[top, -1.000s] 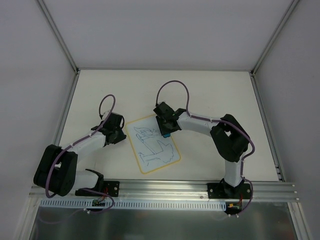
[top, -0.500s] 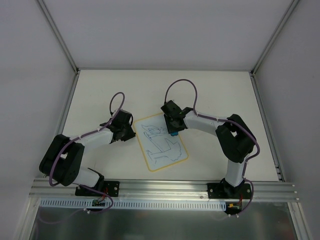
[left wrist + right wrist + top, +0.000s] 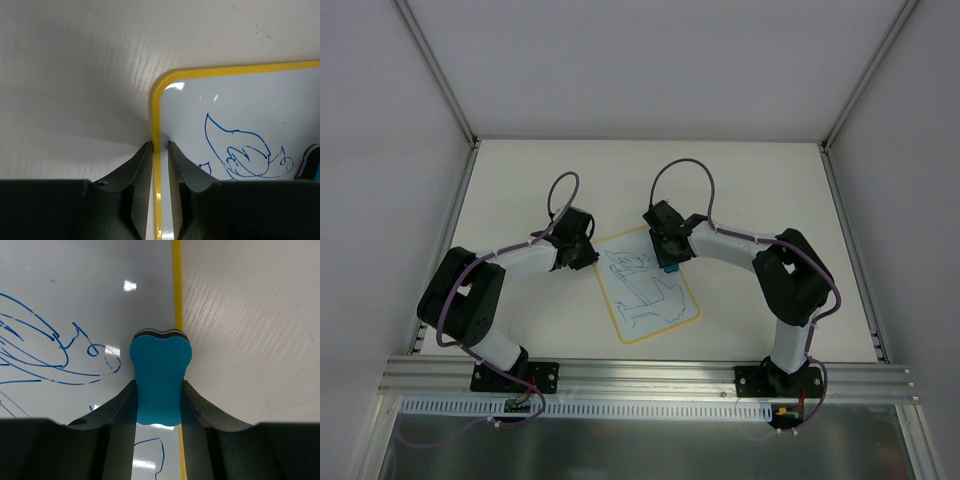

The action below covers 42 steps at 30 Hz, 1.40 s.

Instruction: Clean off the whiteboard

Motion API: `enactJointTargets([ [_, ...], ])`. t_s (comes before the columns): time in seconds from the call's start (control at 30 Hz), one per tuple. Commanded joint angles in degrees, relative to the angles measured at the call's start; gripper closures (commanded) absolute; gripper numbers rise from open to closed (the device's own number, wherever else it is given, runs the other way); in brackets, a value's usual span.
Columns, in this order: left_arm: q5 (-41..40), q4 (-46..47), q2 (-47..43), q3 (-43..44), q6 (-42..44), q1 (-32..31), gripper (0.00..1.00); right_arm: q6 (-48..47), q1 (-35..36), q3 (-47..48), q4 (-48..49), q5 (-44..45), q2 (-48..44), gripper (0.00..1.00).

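Note:
The whiteboard (image 3: 647, 290), white with a yellow border and blue scribbles, lies flat on the table between the arms. My left gripper (image 3: 588, 255) is at its upper left edge. In the left wrist view the nearly shut jaws (image 3: 160, 144) straddle the yellow border near the rounded corner of the board (image 3: 240, 100), with only a narrow gap between them. My right gripper (image 3: 668, 262) is shut on the blue bone-shaped eraser (image 3: 160, 375). It holds the eraser down on the board (image 3: 75, 290) just inside the right border, beside the scribbles.
The white table (image 3: 750, 180) is enclosed by white walls with metal posts. An aluminium rail (image 3: 640, 375) carrying both arm bases runs along the near edge. Purple cables loop above both wrists.
The whiteboard has slid to the right and turned a little. My left gripper moved right and up along its left edge. The right gripper with the eraser shifted slightly right, then stayed.

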Motion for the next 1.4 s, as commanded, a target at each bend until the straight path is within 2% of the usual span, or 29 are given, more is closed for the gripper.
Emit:
enactJointTargets([
  [0.0, -0.7, -1.7, 3.1, 0.0, -0.8, 0.0, 0.81, -1.7, 0.0, -0.7, -4.3, 0.6, -2.0, 0.97],
  [0.03, -0.6, -1.5, 3.4, 0.0, -1.0, 0.0, 0.82, -1.9, 0.5, 0.2, -4.4, 0.5, -2.1, 0.96],
  [0.2, -0.3, -1.4, 4.3, -0.6, -1.9, -0.4, 1.0, -2.1, 2.7, 5.0, -4.4, -1.1, -0.2, 0.93],
  [0.47, -0.2, -1.2, 4.5, -1.5, -3.3, -1.1, 1.0, 2.6, 5.8, 14.5, -4.6, -0.3, 9.3, 0.92],
  [0.7, 0.1, -1.2, 4.8, -1.7, -4.2, -1.6, 1.0, 4.9, 6.5, 23.4, -9.0, -0.6, 16.8, 0.94],
  [1.2, 0.5, -0.9, 4.5, -2.5, -5.3, -2.2, 1.0, 8.1, 8.3, 34.5, -10.8, -7.5, 24.8, 0.94],
  [1.37, -0.1, -0.9, 4.8, -2.8, -6.2, -2.2, 1.0, 8.9, 8.1, 34.8, -12.4, -5.4, 25.6, 0.94],
])
